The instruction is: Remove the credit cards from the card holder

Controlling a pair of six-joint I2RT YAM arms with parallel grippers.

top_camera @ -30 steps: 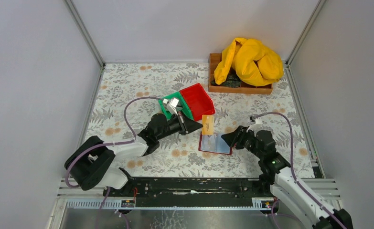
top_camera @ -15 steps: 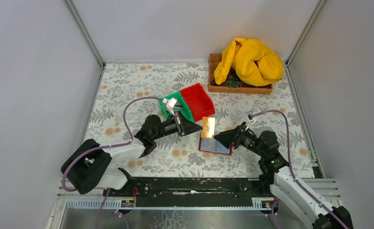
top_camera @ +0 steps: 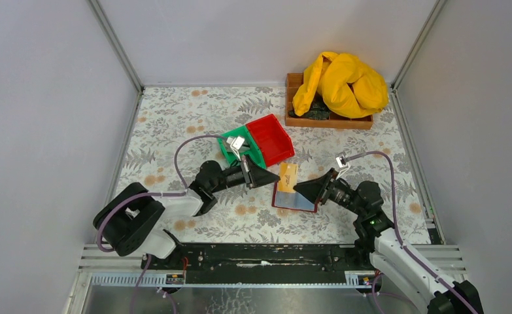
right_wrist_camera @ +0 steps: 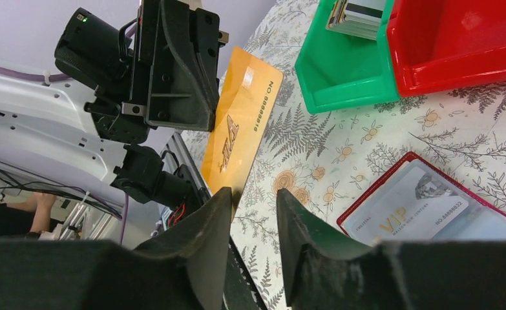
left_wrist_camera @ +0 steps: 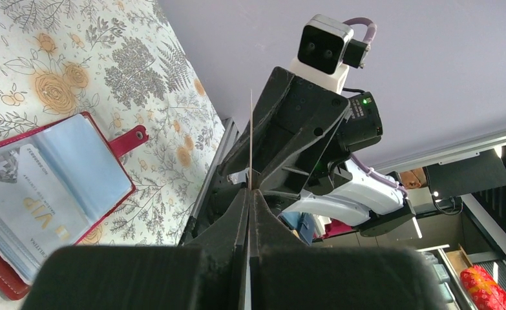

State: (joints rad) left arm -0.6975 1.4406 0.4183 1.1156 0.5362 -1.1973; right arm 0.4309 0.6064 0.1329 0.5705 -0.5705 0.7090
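The card holder [top_camera: 291,202] lies open on the table, dark red with clear sleeves, a white VIP card [right_wrist_camera: 410,209] in its top sleeve. My left gripper [top_camera: 274,178] is shut on a gold credit card [top_camera: 287,174], held up on edge just left of and above the holder. In the left wrist view that credit card [left_wrist_camera: 251,139] shows edge-on as a thin line between the closed left gripper [left_wrist_camera: 250,191]. My right gripper [right_wrist_camera: 253,197] is open, its jaws apart, with the gold credit card's [right_wrist_camera: 240,126] lower corner at its left finger.
A green bin [top_camera: 226,146] holding a stack of cards [right_wrist_camera: 357,16] sits beside a red bin [top_camera: 271,139] behind the left gripper. A wooden tray [top_camera: 329,122] with a yellow cloth [top_camera: 341,84] is at the back right. Grey walls enclose the table.
My right gripper has moved left over the card holder toward the gold card. The left gripper with the card has risen slightly.
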